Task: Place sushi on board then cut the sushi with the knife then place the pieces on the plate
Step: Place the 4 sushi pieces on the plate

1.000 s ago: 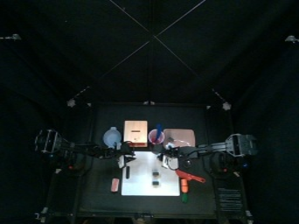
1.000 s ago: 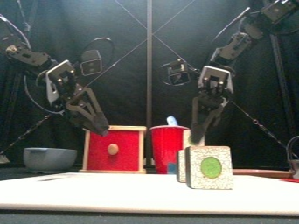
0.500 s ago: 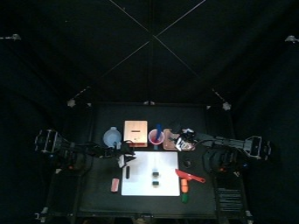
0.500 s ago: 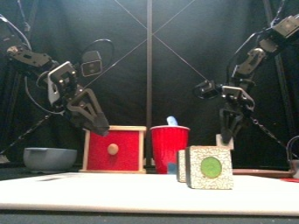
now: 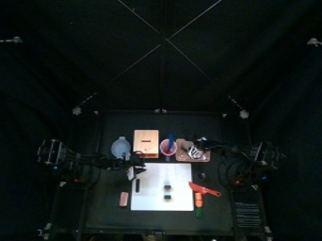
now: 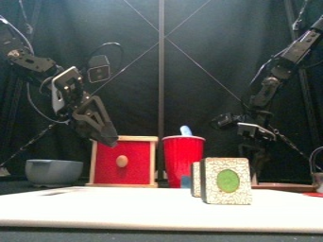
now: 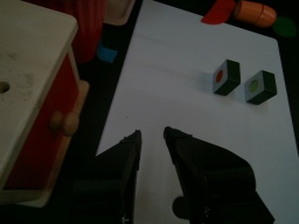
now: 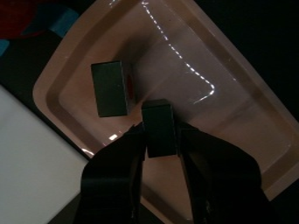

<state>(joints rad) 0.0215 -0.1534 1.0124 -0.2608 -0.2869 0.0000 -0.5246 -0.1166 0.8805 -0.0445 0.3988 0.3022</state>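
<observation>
One piece (image 8: 110, 87) lies in the tray (image 8: 228, 101) beside the right gripper (image 8: 160, 138), newly arrived clamping a second piece (image 8: 160, 118); left gripper (image 7: 152, 136) slightly parted, empty.

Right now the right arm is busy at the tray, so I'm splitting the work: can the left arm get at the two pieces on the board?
Likely yes: the left gripper hangs open over the white board, and both sushi pieces lie ahead of it with nothing between.
</observation>
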